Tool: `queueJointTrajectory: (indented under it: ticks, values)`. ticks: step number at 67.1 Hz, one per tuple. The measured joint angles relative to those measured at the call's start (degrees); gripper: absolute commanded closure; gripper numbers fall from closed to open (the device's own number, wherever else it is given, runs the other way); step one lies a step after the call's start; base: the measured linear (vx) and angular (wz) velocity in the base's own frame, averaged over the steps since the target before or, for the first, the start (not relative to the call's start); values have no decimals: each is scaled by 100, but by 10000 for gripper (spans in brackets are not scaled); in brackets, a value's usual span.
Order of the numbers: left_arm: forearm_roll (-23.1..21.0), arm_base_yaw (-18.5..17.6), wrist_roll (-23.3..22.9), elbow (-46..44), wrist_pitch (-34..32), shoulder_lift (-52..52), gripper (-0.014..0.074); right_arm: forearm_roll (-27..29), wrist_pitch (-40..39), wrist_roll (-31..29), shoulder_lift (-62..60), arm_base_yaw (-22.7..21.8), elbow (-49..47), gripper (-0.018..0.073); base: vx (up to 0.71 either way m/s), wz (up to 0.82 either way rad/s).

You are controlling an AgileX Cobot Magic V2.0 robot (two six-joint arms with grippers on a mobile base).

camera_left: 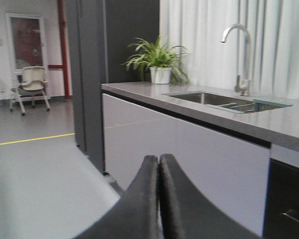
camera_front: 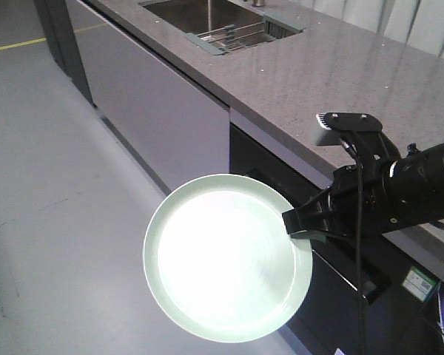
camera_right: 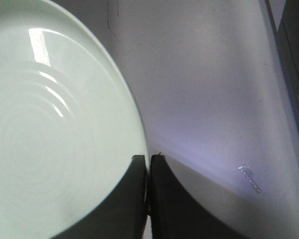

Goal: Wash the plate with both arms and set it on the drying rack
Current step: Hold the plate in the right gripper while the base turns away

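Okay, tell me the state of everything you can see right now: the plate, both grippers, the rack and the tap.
plate: held by its rim in the air over the floor, not yet at the sink.
right gripper: shut on the plate's rim.
left gripper: shut, holding nothing.
drying rack: lying across the sink, nothing on it.
faucet: cannot tell whether it is running.

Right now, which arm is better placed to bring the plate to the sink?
Right. The right hand grips the plate by its rim; the left hand is shut, empty.
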Motion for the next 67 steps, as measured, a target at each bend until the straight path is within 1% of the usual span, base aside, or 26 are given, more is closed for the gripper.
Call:
queueJointTrajectory:
  ticks: [35, 67]
  values:
    - [0, 0, 0, 0, 0, 0, 603, 0, 0, 0, 0, 0, 0, 561, -10, 38]
    - [0, 0, 0, 0, 0, 0, 603, 0, 0, 0, 0, 0, 0, 561, -7, 30]
